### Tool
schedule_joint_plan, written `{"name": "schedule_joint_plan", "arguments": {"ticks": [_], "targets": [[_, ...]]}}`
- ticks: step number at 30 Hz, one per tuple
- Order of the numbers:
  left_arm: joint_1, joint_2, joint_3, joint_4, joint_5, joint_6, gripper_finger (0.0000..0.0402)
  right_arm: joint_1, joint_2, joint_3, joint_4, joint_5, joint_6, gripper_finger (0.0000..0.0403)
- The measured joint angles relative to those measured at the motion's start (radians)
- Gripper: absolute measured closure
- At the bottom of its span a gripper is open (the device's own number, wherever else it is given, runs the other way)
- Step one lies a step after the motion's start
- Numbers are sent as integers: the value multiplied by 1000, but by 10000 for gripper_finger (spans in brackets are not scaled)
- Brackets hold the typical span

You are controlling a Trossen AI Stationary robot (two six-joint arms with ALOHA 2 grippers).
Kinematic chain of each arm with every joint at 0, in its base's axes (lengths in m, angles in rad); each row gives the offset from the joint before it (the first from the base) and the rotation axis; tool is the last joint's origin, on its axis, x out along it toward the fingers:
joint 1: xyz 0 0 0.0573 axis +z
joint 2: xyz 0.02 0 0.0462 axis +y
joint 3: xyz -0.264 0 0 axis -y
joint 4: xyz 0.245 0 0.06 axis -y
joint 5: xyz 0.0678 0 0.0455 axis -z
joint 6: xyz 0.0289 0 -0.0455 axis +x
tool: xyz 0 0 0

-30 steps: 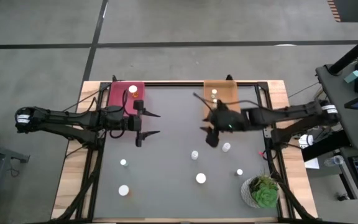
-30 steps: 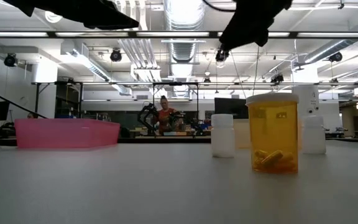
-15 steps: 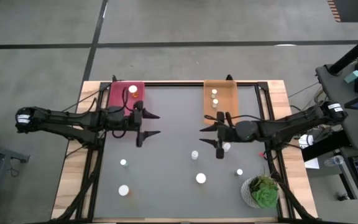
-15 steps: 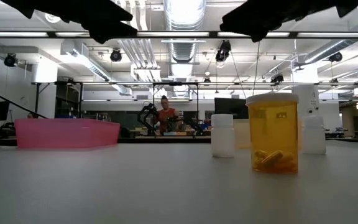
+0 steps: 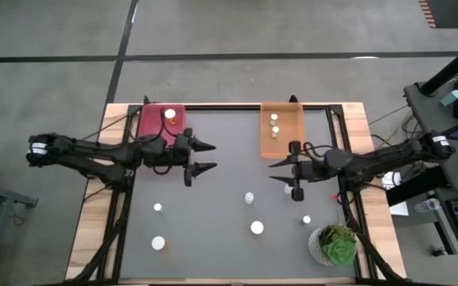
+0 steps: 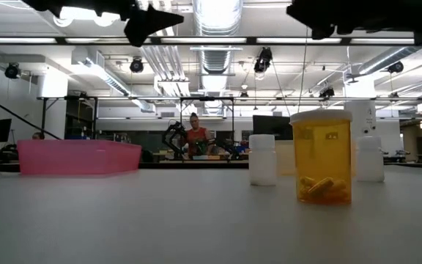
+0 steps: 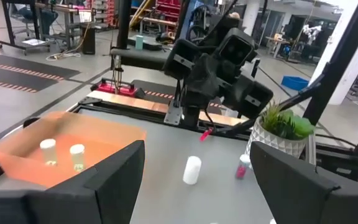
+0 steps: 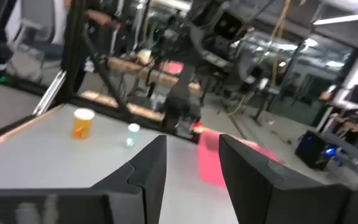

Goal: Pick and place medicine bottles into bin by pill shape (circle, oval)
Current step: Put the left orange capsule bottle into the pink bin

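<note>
Overhead, we see our left gripper (image 5: 205,157) and right gripper (image 5: 283,176) hovering with fingers spread, empty, over the dark tabletop (image 5: 221,127). Small white round-capped medicine bottles (image 5: 249,197) stand loose toward six o'clock; others sit in the orange bin (image 5: 282,143) at twelve and the pink bin (image 5: 151,119) at ten. Low down, an amber bottle (image 6: 321,156) shows oval pills. We should read pill shape before descending squarely.

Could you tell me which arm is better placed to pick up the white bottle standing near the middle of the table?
Right: its open hand hovers nearest the white bottle; the left hand is farther off.
</note>
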Motion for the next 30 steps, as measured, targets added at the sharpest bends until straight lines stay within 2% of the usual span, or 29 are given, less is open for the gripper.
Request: {"name": "schedule_joint_plan", "arguments": {"ticks": [6, 9, 14, 18, 21, 23, 26, 30], "targets": [[-5, 136, 135, 20, 0, -20, 125, -25, -142, -74, 5, -45, 5, 274], [-5, 185, 226, -40, 0, -69, 125, -36, -182, -97, 11, -44, 10, 277], [9, 235, 446, -366, -7, -248, 125, -51, -193, -112, 26, -44, 25, 280], [-3, 276, 596, -627, 29, -579, 125, -51, -189, -112, 18, -43, 26, 280], [-76, 289, 644, -754, 136, -843, 125, -51, -184, -113, 17, -43, 12, 282], [-157, 291, 647, -792, 160, -981, 125, -51, -180, -112, 22, -43, 0, 284], [-291, 302, 626, -798, 140, -1124, 125, -51, -179, -113, 21, -43, -2, 285], [-469, 342, 608, -836, 46, -1297, 125, -52, -179, -113, 21, -43, -5, 284]]}}
